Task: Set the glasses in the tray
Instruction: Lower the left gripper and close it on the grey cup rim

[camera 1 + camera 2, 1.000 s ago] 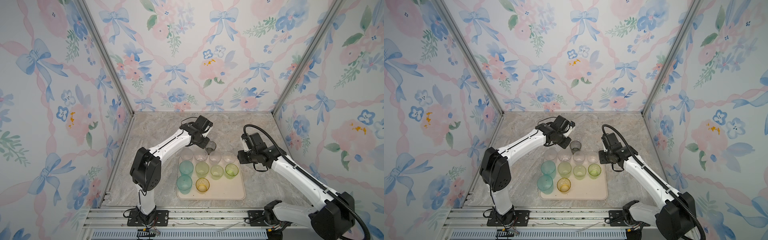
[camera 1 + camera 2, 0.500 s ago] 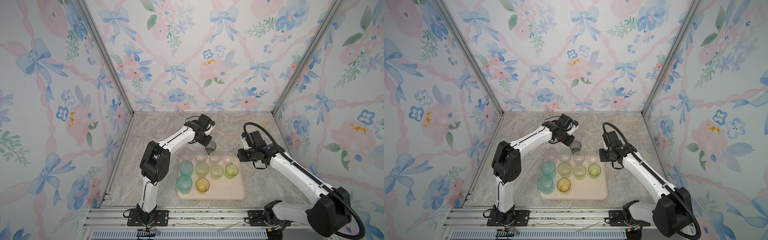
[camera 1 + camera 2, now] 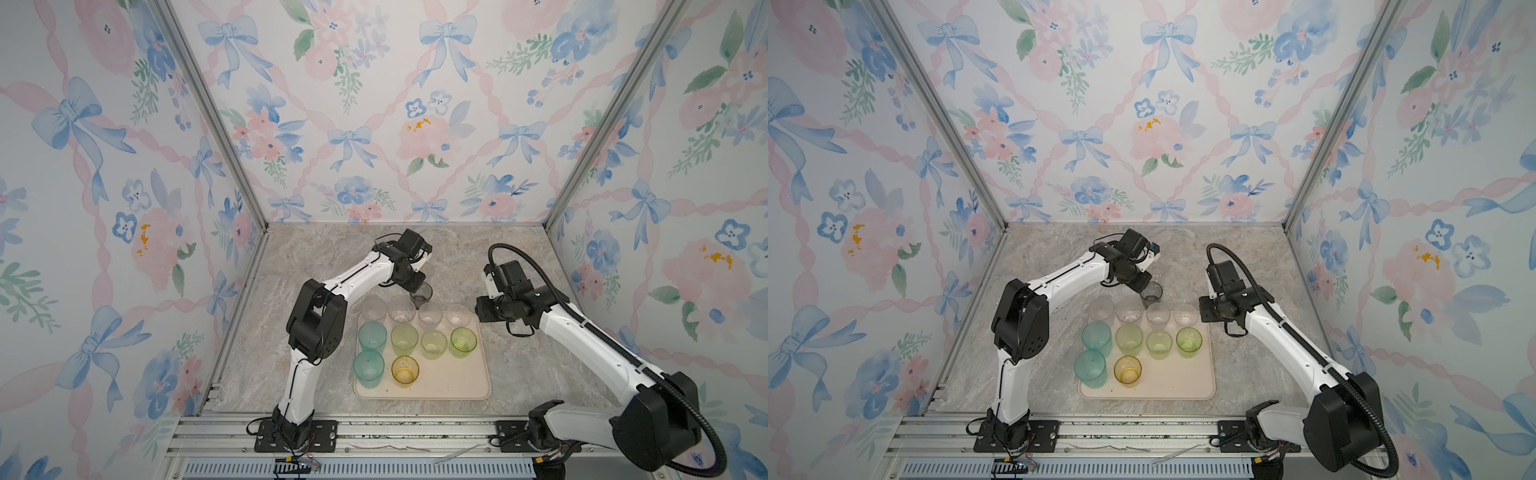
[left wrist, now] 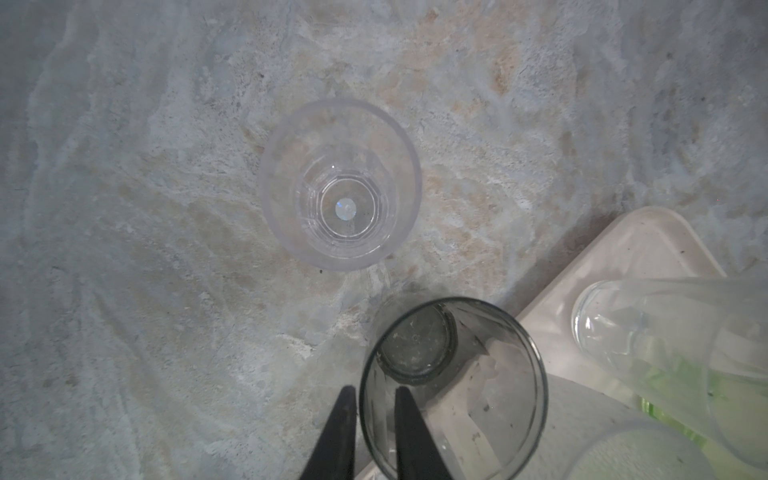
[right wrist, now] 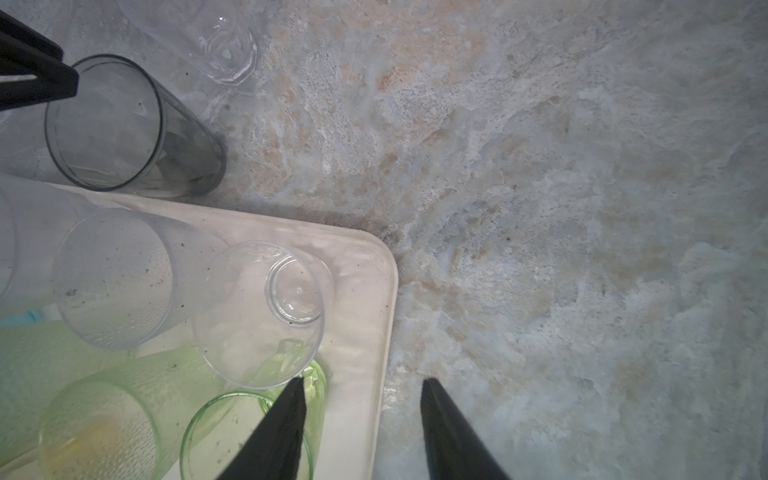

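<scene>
Left claw (image 4: 374, 390): part open astride the grey glass (image 4: 453, 386) wall, slightly tighter than a second ago. The glass is unmoved, just beyond the tray's (image 3: 457, 384) far edge, not yet in. Right claw (image 5: 362, 380): apart, empty, unchanged. One clear glass (image 4: 338, 185) waits on the surface (image 4: 124, 249).

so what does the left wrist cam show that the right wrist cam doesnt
Only the left wrist view: the whole mouth of the clear glass standing on the table, and both tips of the left gripper astride the rim of the smoky grey glass.
Only the right wrist view: the right gripper, open and empty, over the tray edge.
Both: the grey glass, part of that clear glass, a tray corner, glasses in the tray.
</scene>
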